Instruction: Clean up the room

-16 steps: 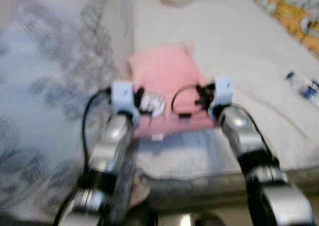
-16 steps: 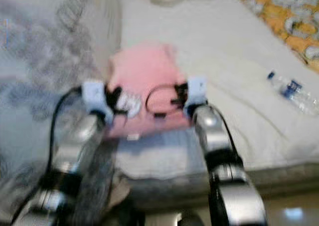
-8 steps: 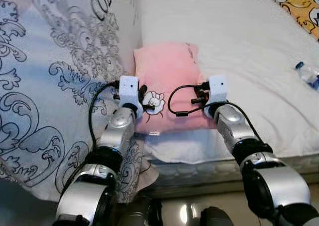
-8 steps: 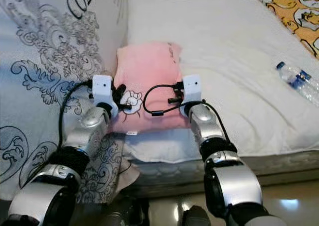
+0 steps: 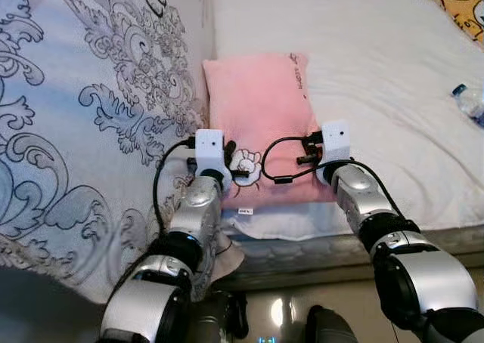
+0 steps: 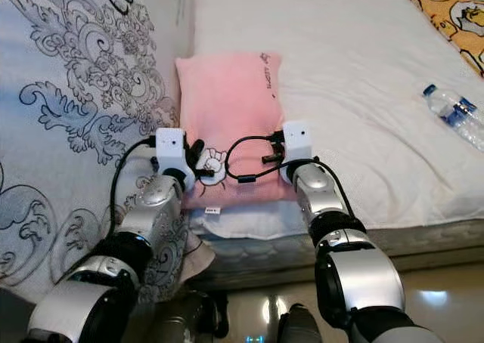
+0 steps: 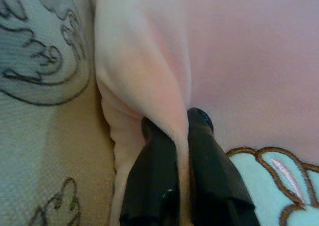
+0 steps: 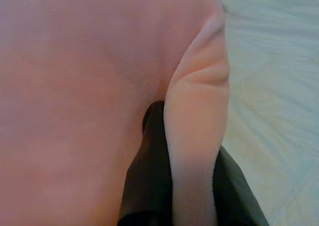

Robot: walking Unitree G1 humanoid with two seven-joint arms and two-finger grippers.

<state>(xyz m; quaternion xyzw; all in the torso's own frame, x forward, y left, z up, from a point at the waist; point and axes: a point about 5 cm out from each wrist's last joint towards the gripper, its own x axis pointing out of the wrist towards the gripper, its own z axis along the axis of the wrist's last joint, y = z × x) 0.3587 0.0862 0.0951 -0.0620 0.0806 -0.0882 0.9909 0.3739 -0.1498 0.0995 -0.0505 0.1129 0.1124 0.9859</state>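
Observation:
A pink pillow (image 5: 261, 109) with a small cartoon print lies on the white bed, its near end at the mattress edge. My left gripper (image 5: 236, 165) is shut on the pillow's near left part. In the left wrist view its black fingers (image 7: 157, 156) pinch a raised fold of pink fabric (image 7: 149, 81). On the near right part, my right gripper (image 5: 306, 150) is shut too. In the right wrist view a fold of the pillow (image 8: 197, 116) stands up between its fingers (image 8: 149, 156).
A grey-patterned duvet (image 5: 91, 131) is bunched along the left side of the bed and hangs over its edge. The white mattress (image 5: 378, 71) stretches right, with a plastic water bottle (image 6: 454, 116) lying on it. A yellow patterned cloth (image 5: 461, 3) is at the far right. Glossy floor (image 5: 302, 313) lies below.
The blurred picture has sharpened and shifted as the camera moved. Both grippers have stayed shut on the pillow's near end.

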